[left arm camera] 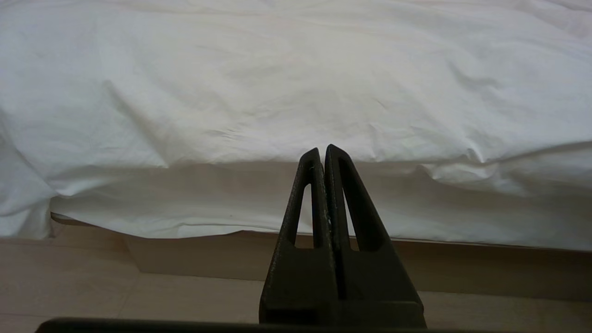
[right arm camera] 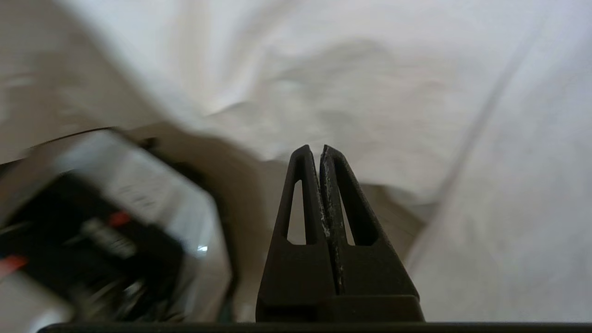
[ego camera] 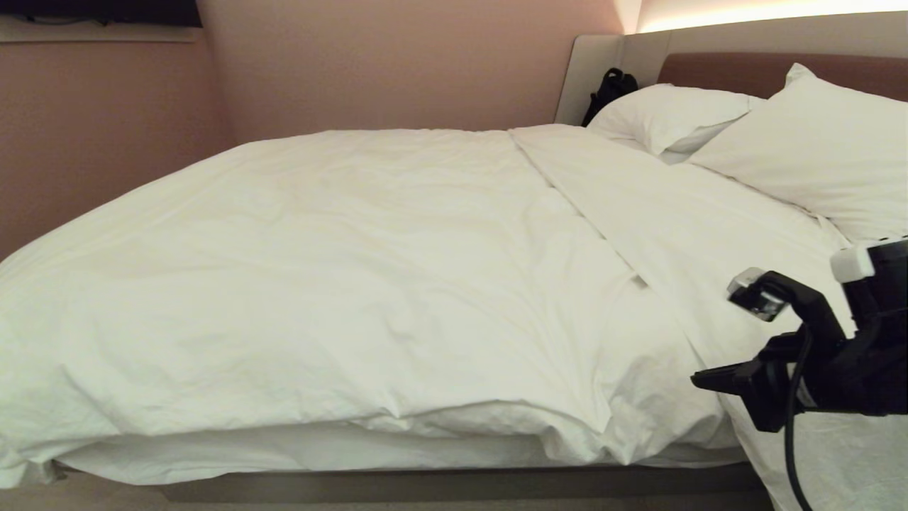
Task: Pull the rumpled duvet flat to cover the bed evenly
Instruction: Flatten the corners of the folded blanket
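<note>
The bed (ego camera: 454, 486) fills the head view, its grey-beige base showing along the near edge and the brown headboard (ego camera: 716, 71) at the far right. Over it lies the duvet (ego camera: 340, 284), which by the look of it is already drawn out across nearly the whole mattress: it reaches from the foot end on the left to a straight turned-back band (ego camera: 638, 206) just short of the two pillows (ego camera: 816, 149), and it hangs over the near side. I judge the spreading mostly done. What is left seems small: soft creases across the middle, a bunched fold at the near right corner (ego camera: 610, 433), and a strip of the fitted sheet (ego camera: 284, 451) still showing under the near hem.

The right claw (ego camera: 699, 380) hangs at the right edge of the head view, beside the bed's near right part, tips pressed together and pinching nothing; in its own wrist view the tips (right arm camera: 319, 155) meet with no cloth between them. The left claw (left arm camera: 321, 152) is out of the head view; its wrist view shows it low by the bed's side, also pressed together and empty, pointing at the duvet's overhanging edge.

The far side of the bed and the foot end are cut off, so evenness there cannot be judged. The right wrist view is blurred, and the dark and silver shape (right arm camera: 106, 222) in it is hard to identify. A black object (ego camera: 610, 92) behind the far pillow is too small to name.
</note>
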Controlling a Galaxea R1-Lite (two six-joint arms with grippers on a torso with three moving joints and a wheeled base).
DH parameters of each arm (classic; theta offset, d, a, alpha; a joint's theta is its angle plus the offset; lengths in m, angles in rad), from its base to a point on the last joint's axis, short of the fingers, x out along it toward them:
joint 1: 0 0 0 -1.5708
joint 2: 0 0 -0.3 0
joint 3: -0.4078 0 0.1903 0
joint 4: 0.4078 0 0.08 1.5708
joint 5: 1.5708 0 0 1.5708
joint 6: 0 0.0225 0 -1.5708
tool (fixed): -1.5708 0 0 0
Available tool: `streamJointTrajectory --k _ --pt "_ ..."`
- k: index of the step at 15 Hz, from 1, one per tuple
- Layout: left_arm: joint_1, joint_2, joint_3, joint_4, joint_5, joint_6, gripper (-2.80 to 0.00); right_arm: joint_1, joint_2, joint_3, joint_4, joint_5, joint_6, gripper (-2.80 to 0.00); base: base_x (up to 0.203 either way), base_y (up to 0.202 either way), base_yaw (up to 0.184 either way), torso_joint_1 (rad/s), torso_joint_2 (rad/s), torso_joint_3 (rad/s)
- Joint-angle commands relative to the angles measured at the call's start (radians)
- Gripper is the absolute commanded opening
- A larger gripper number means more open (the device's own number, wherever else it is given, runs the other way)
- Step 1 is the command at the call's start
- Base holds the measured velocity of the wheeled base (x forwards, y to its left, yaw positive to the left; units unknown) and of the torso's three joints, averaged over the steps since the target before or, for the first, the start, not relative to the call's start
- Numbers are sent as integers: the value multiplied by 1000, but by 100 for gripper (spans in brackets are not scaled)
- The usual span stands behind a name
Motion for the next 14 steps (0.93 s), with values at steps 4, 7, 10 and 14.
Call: streamJointTrajectory --k 4,7,10,14 --pt "0 1 0 -1 1 -1 -280 15 135 -21 -235 -1206 3 -280 0 0 0 0 0 0" --pt "0 0 0 -1 1 -1 -280 29 153 -27 -236 -1236 3 -280 0 0 0 0 0 0" --pt "0 1 0 -1 1 -1 -280 47 173 -16 -235 -1242 5 -280 0 0 0 0 0 0" --pt "0 0 0 -1 1 -1 -280 116 209 29 -246 -1234 44 0 0 0 0 0 0 0"
